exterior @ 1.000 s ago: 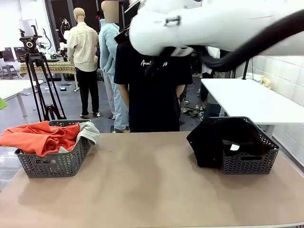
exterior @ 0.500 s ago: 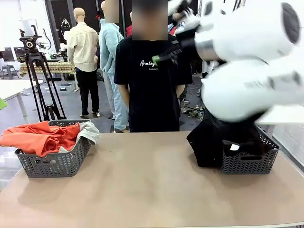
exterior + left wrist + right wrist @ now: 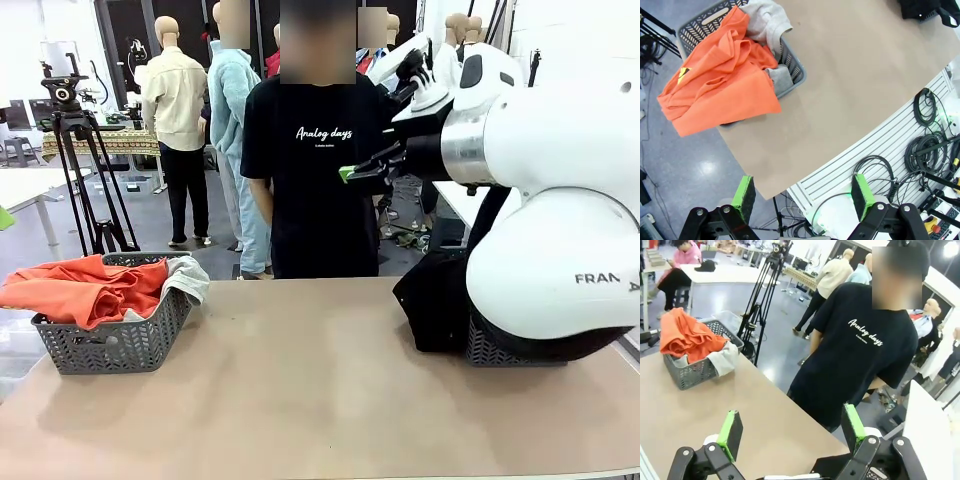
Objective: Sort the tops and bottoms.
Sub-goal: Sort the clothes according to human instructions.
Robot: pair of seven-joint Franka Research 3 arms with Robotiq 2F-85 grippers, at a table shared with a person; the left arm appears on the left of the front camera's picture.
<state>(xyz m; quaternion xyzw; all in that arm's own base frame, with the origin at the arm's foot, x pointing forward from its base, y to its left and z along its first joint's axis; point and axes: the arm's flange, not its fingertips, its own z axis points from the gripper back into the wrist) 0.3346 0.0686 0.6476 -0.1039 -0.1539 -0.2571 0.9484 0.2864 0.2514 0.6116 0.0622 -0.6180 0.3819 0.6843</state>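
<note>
The tops lie in the grey left basket (image 3: 120, 345): an orange-red garment (image 3: 85, 290) hangs over its rim, with a light grey one (image 3: 188, 275) beside it. The left wrist view looks down from high above on the orange garment (image 3: 720, 85) and the grey one (image 3: 767, 22). My left gripper (image 3: 802, 192) is open and empty, over the table's near edge. The black bottoms (image 3: 435, 300) spill from the right basket (image 3: 490, 350), half hidden by my right arm. My right gripper (image 3: 380, 118) is raised high, open and empty, pointing toward the person. Its own view also shows the right gripper (image 3: 791, 427) open.
A person in a black T-shirt (image 3: 315, 190) stands at the table's far edge with hands behind the back. The brown tabletop (image 3: 300, 380) lies bare between the baskets. A tripod (image 3: 85, 170) stands far left. Cables (image 3: 927, 145) hang below the near edge.
My right arm has swung from across the top of the front view to the right side, and its gripper now points toward the person. The baskets and clothes have not moved.
</note>
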